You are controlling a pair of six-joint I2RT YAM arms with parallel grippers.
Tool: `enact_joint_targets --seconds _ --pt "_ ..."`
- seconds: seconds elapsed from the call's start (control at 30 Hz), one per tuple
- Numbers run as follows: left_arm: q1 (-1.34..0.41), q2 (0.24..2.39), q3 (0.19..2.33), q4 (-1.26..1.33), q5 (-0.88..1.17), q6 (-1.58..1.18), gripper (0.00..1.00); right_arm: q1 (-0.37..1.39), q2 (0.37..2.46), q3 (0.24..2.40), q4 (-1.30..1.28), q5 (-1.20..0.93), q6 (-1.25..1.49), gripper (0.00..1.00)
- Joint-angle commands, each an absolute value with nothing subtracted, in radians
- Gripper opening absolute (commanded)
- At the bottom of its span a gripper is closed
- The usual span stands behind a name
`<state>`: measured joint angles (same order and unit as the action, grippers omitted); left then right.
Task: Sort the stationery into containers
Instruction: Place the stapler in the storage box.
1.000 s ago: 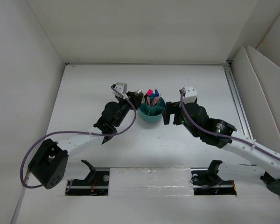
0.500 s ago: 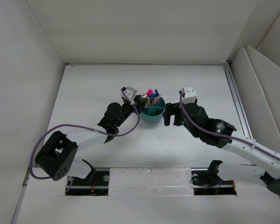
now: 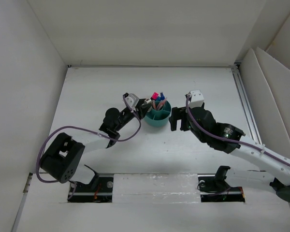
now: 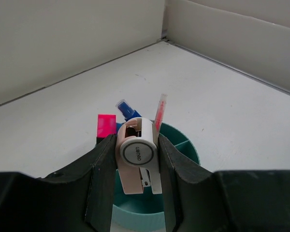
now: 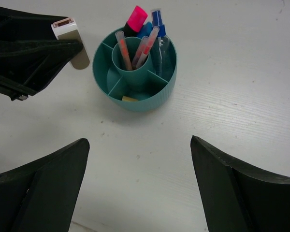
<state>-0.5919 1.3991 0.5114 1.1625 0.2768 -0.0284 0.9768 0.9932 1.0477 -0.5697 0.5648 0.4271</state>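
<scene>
The round teal organizer (image 3: 157, 117) stands mid-table. It holds a pink-ended marker (image 5: 136, 17), a blue-capped item (image 5: 156, 17), three thin pink-orange pens (image 5: 123, 46) in the central cup, and a tan block (image 5: 130, 98) in a front compartment. My left gripper (image 3: 144, 105) is shut on a small pale pink and white stapler (image 4: 137, 154). It holds the stapler at the organizer's left rim (image 4: 186, 145), over its edge. The stapler also shows in the right wrist view (image 5: 70, 36). My right gripper (image 3: 175, 118) is open and empty, just right of the organizer (image 5: 154, 99).
White walls enclose the table on the left, back and right. A metal rail (image 3: 245, 104) runs along the right edge. The arm bases and a purple cable (image 3: 63, 140) lie near the front edge.
My left gripper has shifted only slightly with the stapler, at the organizer's left rim, and its arm has swung in behind it. The right arm has barely moved.
</scene>
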Motion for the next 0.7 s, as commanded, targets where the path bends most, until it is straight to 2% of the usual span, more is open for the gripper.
enact_joint_targets --seconds 0.0,0.67 --pt "-0.577 1.413 0.518 1.263 0.377 0.000 0.00 0.985 0.980 1.078 -0.577 0.569 0.437 0.91" --pt "-0.517 1.584 0.551 1.373 0.475 -0.009 0.00 0.985 0.999 1.069 -0.577 0.569 0.428 0.91"
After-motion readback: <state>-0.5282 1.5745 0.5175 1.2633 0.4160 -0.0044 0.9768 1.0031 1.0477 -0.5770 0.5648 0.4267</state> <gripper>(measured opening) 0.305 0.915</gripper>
